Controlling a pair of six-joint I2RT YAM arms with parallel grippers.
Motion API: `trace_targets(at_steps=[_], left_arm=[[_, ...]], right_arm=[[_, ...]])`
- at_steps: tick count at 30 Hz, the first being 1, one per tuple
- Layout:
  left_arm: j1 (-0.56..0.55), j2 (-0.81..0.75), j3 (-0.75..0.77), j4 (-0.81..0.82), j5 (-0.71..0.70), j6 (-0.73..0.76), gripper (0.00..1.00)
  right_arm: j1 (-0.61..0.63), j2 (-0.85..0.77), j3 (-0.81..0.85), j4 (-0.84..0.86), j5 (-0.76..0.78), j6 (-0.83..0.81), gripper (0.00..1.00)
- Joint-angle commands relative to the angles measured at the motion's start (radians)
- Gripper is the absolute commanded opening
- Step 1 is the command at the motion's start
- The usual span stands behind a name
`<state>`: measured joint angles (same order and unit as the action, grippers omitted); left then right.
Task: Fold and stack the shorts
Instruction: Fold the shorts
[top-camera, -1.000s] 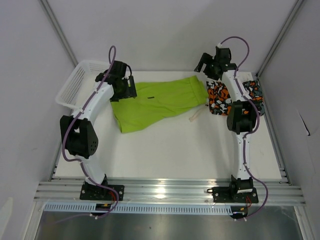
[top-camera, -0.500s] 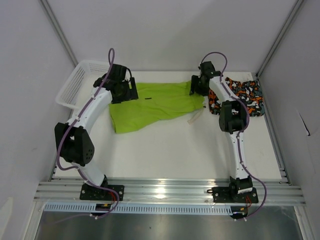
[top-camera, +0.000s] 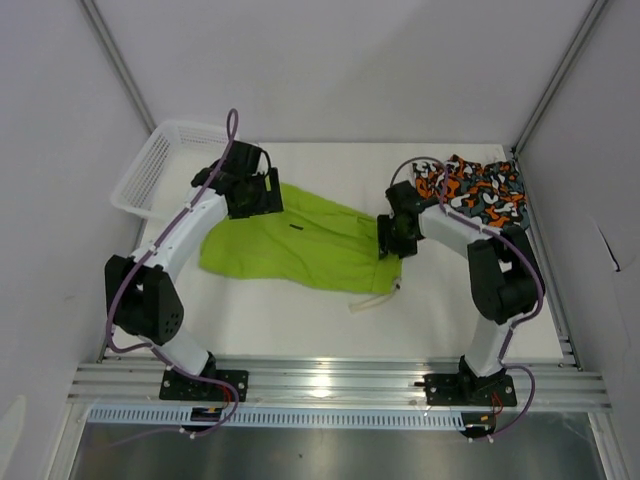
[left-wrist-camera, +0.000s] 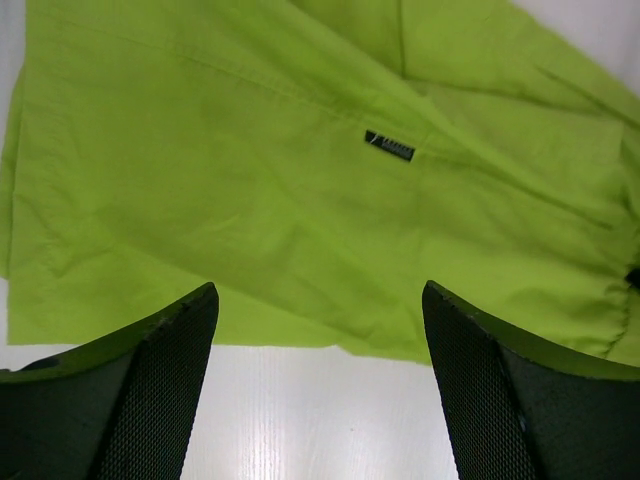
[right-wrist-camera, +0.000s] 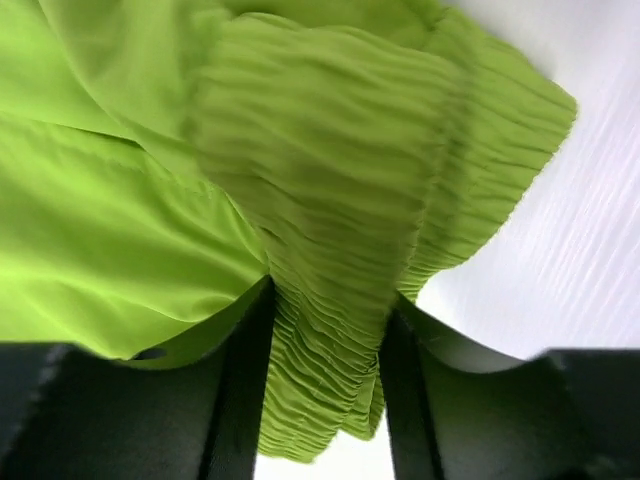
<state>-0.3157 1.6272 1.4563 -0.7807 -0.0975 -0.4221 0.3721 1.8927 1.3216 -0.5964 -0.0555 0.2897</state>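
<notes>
Where the lime green shorts (top-camera: 290, 245) sit: flat-ish on the bench (top-camera: 300, 320), just right of the basket (top-camera: 150, 170)
Camo shorts (top-camera: 480, 195): folded flat, well off to the basket's right
Left end effector (left-wrist-camera: 318, 300): spread wide, hovering over the lime end nearest the basket
Right end effector (right-wrist-camera: 325, 300): opening around the ruched waistband (right-wrist-camera: 330, 200) at the end away from the basket

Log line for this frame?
left gripper: open over lime shorts | right gripper: opening around waistband | camo shorts: far right, untouched | stack: not yet
</notes>
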Motion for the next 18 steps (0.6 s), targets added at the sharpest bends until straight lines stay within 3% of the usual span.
trace_targets(at_steps=[1,3,6,12,18], left_arm=[[-0.045,-0.055,-0.014,0.040,0.010,-0.020,0.84],[-0.066,-0.040,-0.004,0.041,0.005,-0.021,0.84],[-0.097,-0.024,0.003,0.057,0.005,-0.024,0.84],[-0.140,0.036,0.067,0.075,0.024,-0.003,0.84],[-0.063,0.129,0.186,0.009,0.011,0.006,0.83]], right_arm=[[0.053,-0.133,-0.146,0.063,0.113,0.078,0.57],[0.066,-0.179,-0.203,0.061,0.132,0.098,0.80],[0.074,-0.252,-0.270,0.088,0.189,0.138,0.88],[0.051,-0.400,-0.340,0.158,0.070,0.166,0.87],[-0.004,-0.442,-0.318,0.208,-0.009,0.057,0.86]])
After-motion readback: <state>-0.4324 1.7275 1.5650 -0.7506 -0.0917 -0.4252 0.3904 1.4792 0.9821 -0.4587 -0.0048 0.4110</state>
